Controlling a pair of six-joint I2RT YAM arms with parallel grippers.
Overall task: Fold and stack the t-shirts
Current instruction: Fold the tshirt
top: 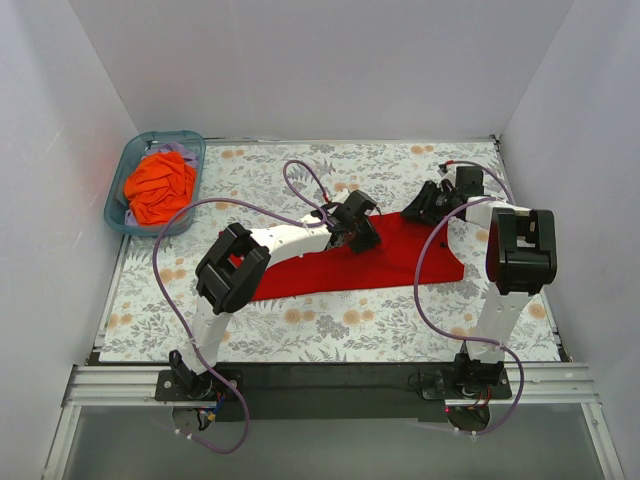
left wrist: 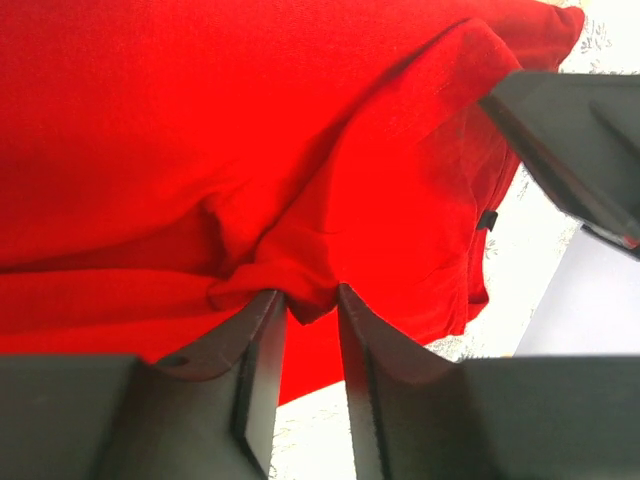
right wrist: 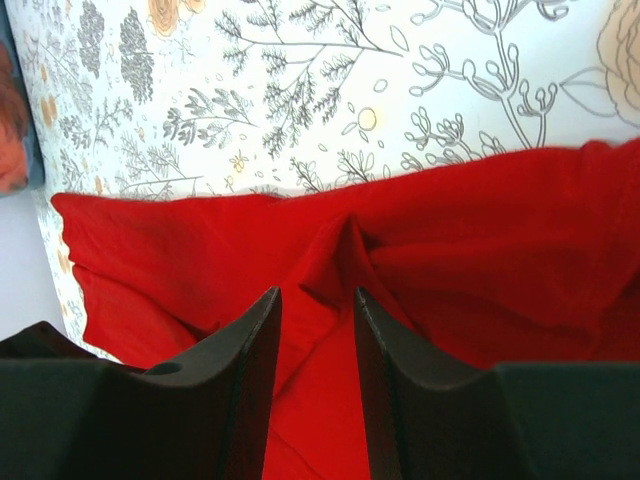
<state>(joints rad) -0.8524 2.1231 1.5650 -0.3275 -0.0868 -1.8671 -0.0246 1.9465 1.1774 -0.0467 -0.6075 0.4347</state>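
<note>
1. The counter has a pale floral cover and is walled in by white panels on three sides.
2. The red tee lies on the counter, mid to right, as a long strip. It runs from the near left, under the left arm, to the far right. It is spread fairly flat, with creases bunched where each hand meets it.
3. The left arm reaches from its base diagonally over the near left part of the red tee to the tee's far edge.
4. The right arm stands tall at the right side and bends back and left to the tee's far right end.
5. The teal bin sits in the far left corner of the counter, well apart from the red tee.
6. The orange tee lies crumpled inside the bin.
7. The left hand is on the far edge of the red tee, near the middle of the counter. Its fingers are drawn close together, pinching a small bunched fold of red cloth at the tips.
8. The right hand is at the red tee's far right end. Its fingers are part open, with a raised ridge of red cloth lying between them, not yet gripped, and creases fanning out from there.
</note>
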